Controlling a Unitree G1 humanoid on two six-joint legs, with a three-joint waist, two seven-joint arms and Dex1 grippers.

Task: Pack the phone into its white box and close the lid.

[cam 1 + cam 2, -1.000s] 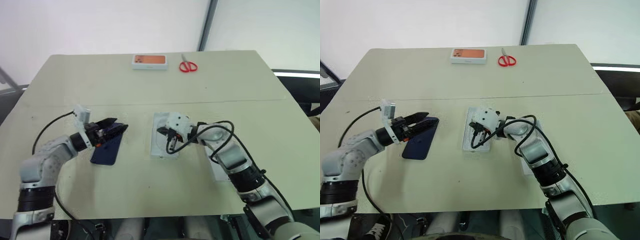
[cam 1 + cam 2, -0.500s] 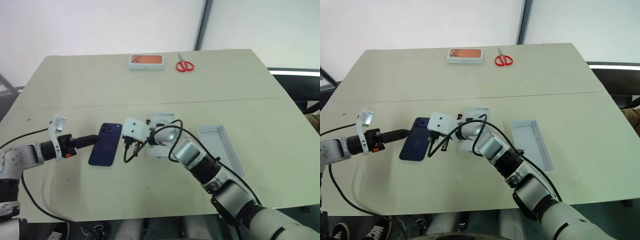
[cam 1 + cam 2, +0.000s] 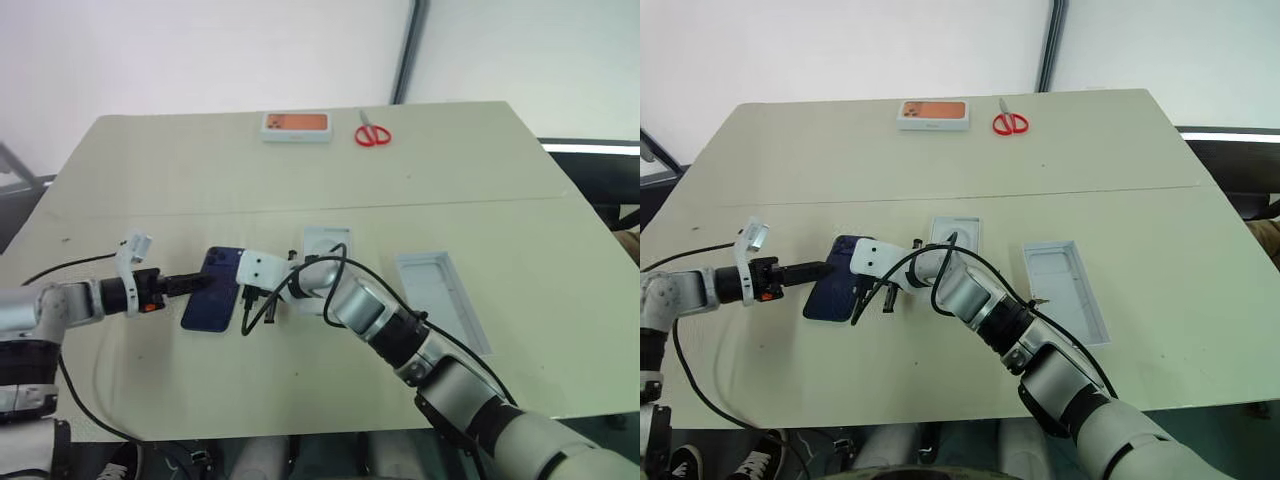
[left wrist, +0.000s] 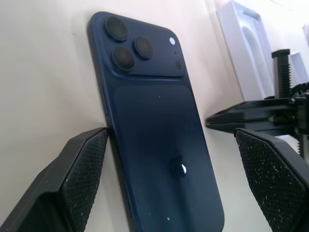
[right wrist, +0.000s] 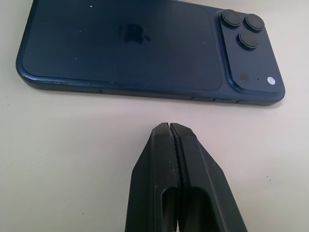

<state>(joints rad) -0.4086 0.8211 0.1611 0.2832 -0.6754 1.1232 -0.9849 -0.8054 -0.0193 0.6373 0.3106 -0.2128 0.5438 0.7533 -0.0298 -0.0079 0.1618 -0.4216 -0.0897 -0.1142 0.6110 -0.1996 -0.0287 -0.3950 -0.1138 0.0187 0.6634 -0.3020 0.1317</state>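
Beige and matte, the desk (image 3: 450, 180) you work on has a seam across its middle, with a white wall behind it. In the eye views, your slim dark navy-blue phone (image 3: 214, 290) lies back-up left of the desk's middle. The left gripper (image 3: 196, 283) reaches it from the left; the right gripper (image 3: 247, 312) sits just right of it. Beside them lies the shallow white box (image 3: 322, 262), and farther right the pale grey-lined lid (image 3: 442, 300), open side up. At the far edge you see a small orange-topped box (image 3: 296, 124) and red scissors (image 3: 374, 132).

Your left wrist view shows the fingers (image 4: 72, 179) spread wide, straddling the phone's near end.

Your right wrist view shows the fingers (image 5: 178, 183) pressed together, just short of the phone's long edge.
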